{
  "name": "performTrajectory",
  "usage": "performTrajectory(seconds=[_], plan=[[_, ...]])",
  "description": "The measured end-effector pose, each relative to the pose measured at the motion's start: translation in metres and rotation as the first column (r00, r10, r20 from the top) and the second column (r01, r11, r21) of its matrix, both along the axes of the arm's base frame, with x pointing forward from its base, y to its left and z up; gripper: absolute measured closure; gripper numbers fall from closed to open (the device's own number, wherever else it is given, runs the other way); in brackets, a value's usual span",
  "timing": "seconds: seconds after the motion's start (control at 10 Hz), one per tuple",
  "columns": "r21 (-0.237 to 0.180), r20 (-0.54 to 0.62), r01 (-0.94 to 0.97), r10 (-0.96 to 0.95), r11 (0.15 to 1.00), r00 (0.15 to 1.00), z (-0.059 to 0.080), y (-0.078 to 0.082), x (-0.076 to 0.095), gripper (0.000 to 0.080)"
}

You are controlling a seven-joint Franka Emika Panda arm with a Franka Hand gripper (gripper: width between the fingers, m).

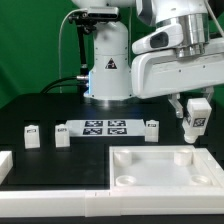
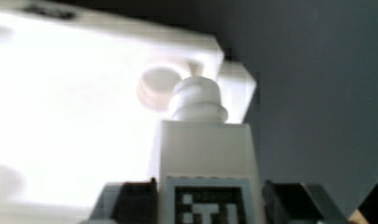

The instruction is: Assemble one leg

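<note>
The leg (image 1: 195,118) is clamped between the two fingers (image 2: 122,201), which press on its tagged block from either side, so the gripper (image 1: 194,110) is closed around the leg and nothing else. The hold sits high on the block, which leaves the stud (image 2: 195,100) at the far end bare, presumably so it can enter a hole without the fingers fouling the rim. In the exterior view the leg hangs tilted in the air, clear of the table, above and just behind the slab's (image 1: 158,168) corner on the exterior view's right. The wrist view looks down the leg's length and shows the stud aimed close to a round socket (image 2: 157,83) in that corner, though not touching it (whether it is truly centred over the hole is hard to judge from this angle). Straightening the leg would probably serve the insertion, since a tilted stud would catch on the socket's edge. Farther out, three spare legs stand on the black table: one (image 1: 152,128) just beside the marker board (image 1: 105,127) on the exterior view's right, and two (image 1: 61,135) (image 1: 32,135) on its left, all well apart from the slab and out of the arm's way.
</note>
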State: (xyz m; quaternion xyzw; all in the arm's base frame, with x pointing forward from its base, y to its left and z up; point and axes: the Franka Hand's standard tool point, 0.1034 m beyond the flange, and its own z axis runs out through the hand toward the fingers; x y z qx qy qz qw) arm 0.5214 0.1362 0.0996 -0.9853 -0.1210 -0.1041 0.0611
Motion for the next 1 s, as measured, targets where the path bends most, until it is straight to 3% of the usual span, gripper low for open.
performTrajectory(seconds=[0.3,0.5,0.6,0.8,1.0], plan=[[0.006,0.076,0.01,-0.01,1.0,0.997,0.001,-0.003,0.005,0.0512],[0.016,0.298,0.035,-0.038,0.999,0.954,0.003,-0.02,0.008,0.0512],[0.011,0.267,0.034,-0.035,0.999,0.963,-0.004,-0.022,0.007,0.0512],[0.005,0.279,0.012,-0.013,1.0,0.96,-0.003,-0.028,0.045,0.0512],[0.01,0.286,0.015,-0.017,1.0,0.958,-0.006,-0.028,0.059,0.0512]])
